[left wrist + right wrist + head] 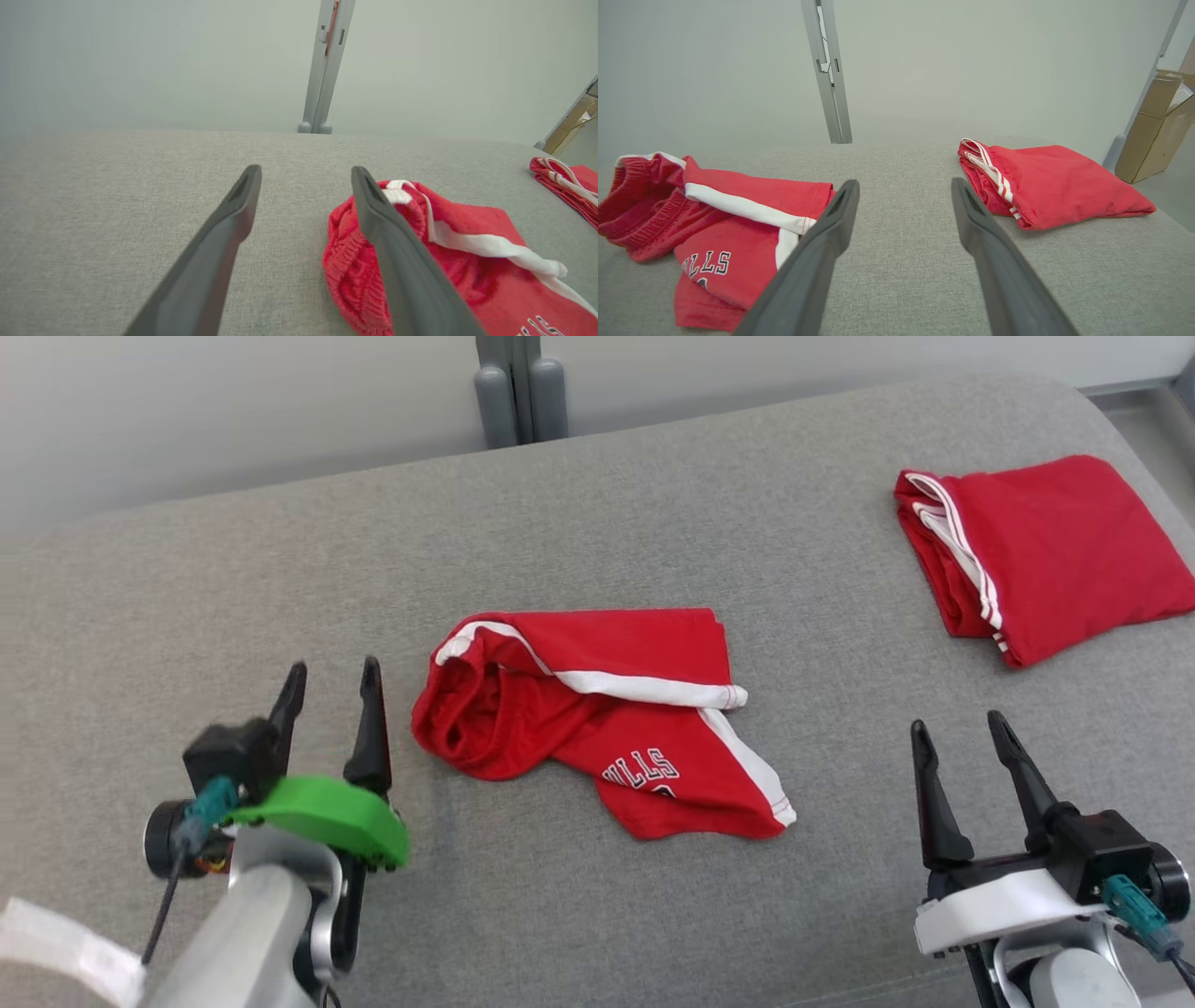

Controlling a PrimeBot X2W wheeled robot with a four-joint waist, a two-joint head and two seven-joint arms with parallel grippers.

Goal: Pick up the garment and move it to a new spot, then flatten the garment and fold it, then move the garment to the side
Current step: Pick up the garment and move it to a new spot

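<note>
On the grey cushion (280,551) the red shorts (597,709) lie crumpled in the middle, and a folded red garment (1055,551) lies far right. The left gripper (334,665) hovers just beside the shorts, the right gripper (958,721) well apart — both low, jaws wide, holding nothing.

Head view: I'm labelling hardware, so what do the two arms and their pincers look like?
The left pincer and right pincer each have two long, tapering dark fingers on a black body with a teal cable plug. The left has a green collar on a silver forearm; the right has a white collar.
</note>
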